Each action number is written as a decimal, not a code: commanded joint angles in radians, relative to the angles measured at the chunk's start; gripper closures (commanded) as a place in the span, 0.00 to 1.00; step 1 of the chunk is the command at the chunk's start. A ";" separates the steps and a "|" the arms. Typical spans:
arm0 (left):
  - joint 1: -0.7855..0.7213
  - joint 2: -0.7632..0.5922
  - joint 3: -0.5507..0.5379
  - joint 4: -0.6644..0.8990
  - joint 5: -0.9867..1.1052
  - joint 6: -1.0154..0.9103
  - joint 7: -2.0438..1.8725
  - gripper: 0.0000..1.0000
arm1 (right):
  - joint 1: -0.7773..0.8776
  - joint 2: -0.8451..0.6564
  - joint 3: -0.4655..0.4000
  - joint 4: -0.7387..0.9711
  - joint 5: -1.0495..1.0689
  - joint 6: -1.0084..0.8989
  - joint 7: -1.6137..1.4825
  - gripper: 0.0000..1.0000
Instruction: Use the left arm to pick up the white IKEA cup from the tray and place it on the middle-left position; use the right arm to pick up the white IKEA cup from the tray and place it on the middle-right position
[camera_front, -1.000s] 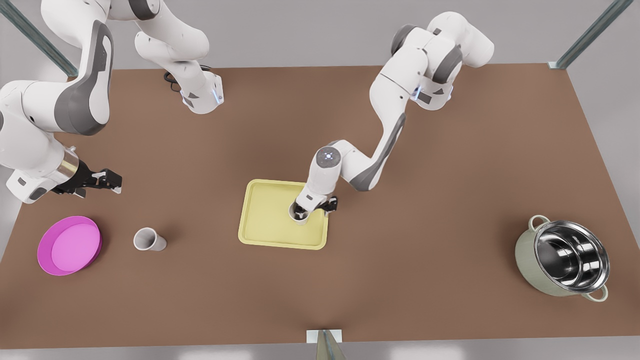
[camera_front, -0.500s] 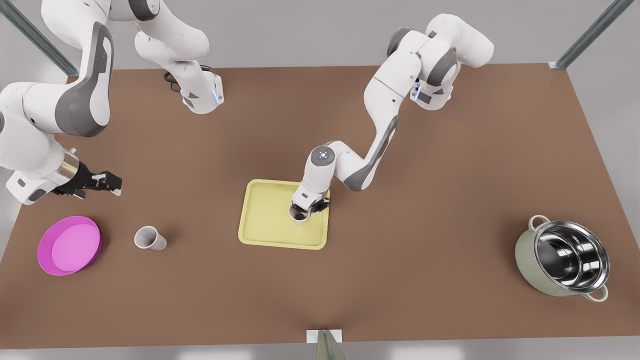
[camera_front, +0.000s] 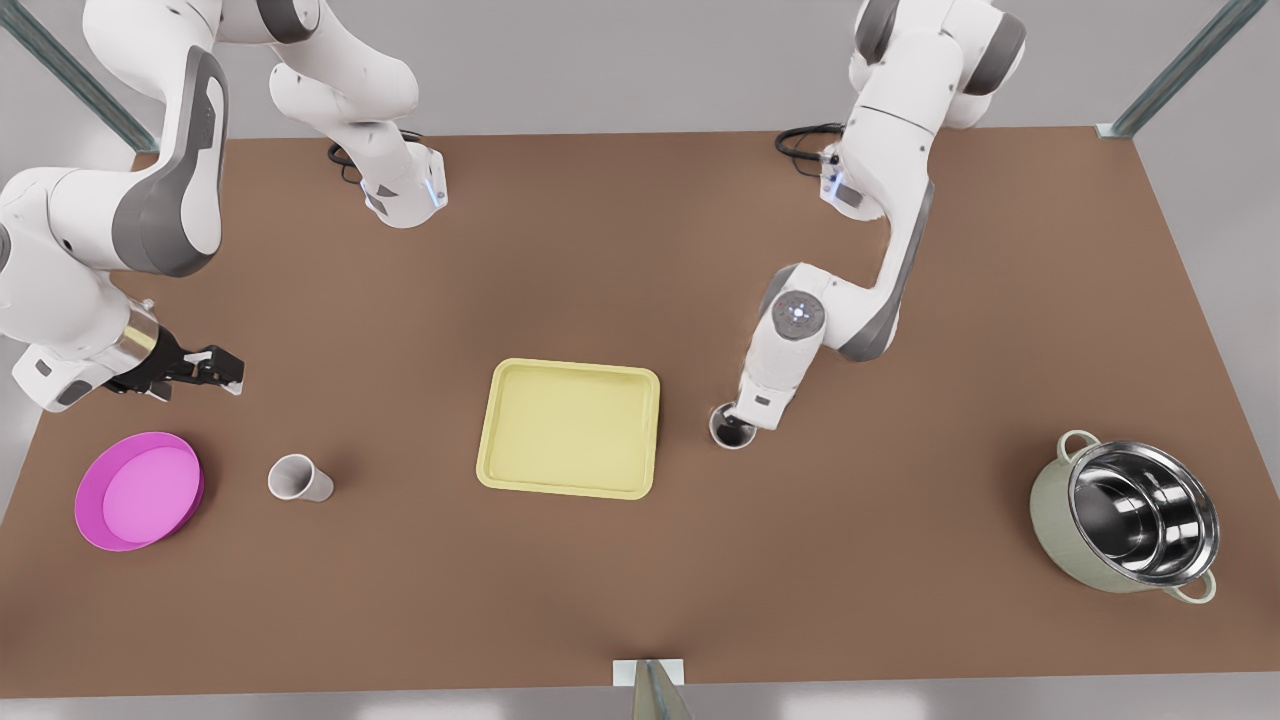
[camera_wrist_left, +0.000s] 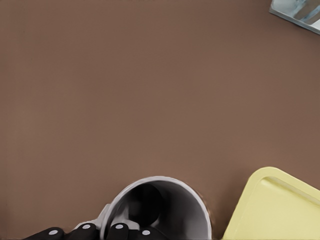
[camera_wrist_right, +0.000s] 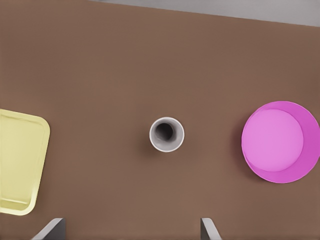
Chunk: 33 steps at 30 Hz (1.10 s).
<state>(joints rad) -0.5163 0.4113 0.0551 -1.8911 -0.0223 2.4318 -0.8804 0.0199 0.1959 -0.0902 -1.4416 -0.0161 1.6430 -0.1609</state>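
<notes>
Front view: within the last second the left gripper (camera_front: 738, 422) has carried its white cup (camera_front: 729, 433) off the tray (camera_front: 570, 470) to above the tabletop (camera_front: 900, 480) just right of it, still held up in the air. Its jaws are clamped on the cup's rim. The right gripper (camera_front: 215, 365) waits spread wide, beyond the other cup (camera_front: 297, 478).

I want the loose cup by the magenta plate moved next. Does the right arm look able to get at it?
Probably yes. The right claw hangs open near the cup, which stands upright on bare table, apart from the plate and the tray, so nothing seems to block it.
</notes>
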 joint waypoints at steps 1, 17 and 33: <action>0.078 -0.036 0.000 -0.062 -0.102 0.072 0.649 0.90 | 0.000 -0.001 0.000 0.000 0.001 0.001 0.006 0.00; 0.208 0.003 0.026 -0.183 -0.001 0.372 0.909 0.90 | 0.000 -0.001 0.000 0.001 0.001 0.003 0.006 0.00; 0.211 0.037 0.026 -0.184 -0.011 0.395 0.903 0.00 | 0.002 0.000 0.000 0.001 0.001 0.003 0.006 0.00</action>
<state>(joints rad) -0.3052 0.4478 0.0812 -2.0761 -0.0329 2.8216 -0.1459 0.0213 0.1973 -0.0902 -1.4411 -0.0161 1.6462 -0.1554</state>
